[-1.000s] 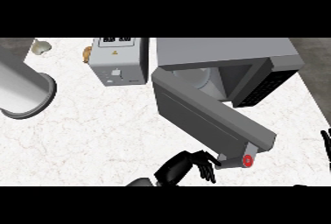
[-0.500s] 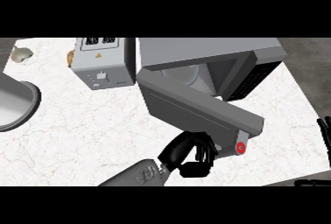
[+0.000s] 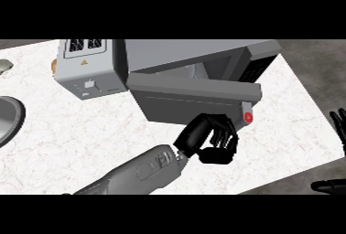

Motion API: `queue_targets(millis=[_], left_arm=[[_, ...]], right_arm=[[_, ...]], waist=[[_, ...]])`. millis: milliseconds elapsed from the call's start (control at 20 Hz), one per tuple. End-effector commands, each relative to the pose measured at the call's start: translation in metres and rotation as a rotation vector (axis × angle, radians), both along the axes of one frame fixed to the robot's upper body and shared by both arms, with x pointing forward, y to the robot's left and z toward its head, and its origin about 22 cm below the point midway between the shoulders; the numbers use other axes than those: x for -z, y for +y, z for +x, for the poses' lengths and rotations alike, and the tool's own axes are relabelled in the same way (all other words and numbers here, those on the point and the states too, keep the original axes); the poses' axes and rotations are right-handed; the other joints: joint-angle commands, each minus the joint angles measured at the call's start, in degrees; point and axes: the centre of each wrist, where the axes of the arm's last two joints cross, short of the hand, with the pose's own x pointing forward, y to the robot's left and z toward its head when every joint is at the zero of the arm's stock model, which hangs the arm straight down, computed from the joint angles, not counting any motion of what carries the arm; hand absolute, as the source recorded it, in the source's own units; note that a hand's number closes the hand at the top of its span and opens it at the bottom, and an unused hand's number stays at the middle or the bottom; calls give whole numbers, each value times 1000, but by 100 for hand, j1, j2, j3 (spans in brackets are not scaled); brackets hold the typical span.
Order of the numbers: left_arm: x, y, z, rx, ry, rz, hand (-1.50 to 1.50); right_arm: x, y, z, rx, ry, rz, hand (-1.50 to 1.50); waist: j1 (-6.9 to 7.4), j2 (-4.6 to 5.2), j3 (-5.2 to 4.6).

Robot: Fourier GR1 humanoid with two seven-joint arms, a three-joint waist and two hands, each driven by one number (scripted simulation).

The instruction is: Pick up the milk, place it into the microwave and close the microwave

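The grey microwave (image 3: 196, 57) stands at the back of the counter. Its door (image 3: 192, 100) with a red button (image 3: 247, 117) is swung most of the way round but still stands ajar. My left hand (image 3: 211, 139) rests against the lower front of the door, near the button, fingers relaxed and holding nothing. Only the edge of my right hand (image 3: 338, 124) shows at the far right, fingers up, resting open. No milk is in view; the door hides part of the inside of the microwave.
A grey toaster (image 3: 88, 68) stands just left of the microwave. A round metal pan rim (image 3: 8, 119) shows at the left edge. The white marble counter (image 3: 81, 137) ends at the right near my right hand.
The door has swung from about half open to ajar. My left hand and forearm moved up and to the right, staying against the door.
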Motion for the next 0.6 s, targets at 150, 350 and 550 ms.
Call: queue_targets(millis=[150, 350, 550], left_arm=[[-35, -17, 25, -36, -56, -35, 150], [-48, -20, 36, -66, -62, -36, 150], [-53, -20, 46, -101, -65, -32, 150]], right_arm=[[-25, 1, 22, -88, -68, 6, -150], [-34, 3, 28, -144, -75, 15, -150], [-40, 10, 36, -172, -95, 39, -150]], waist=[[-286, 110, 17], [-466, 129, 24], [-556, 192, 32]])
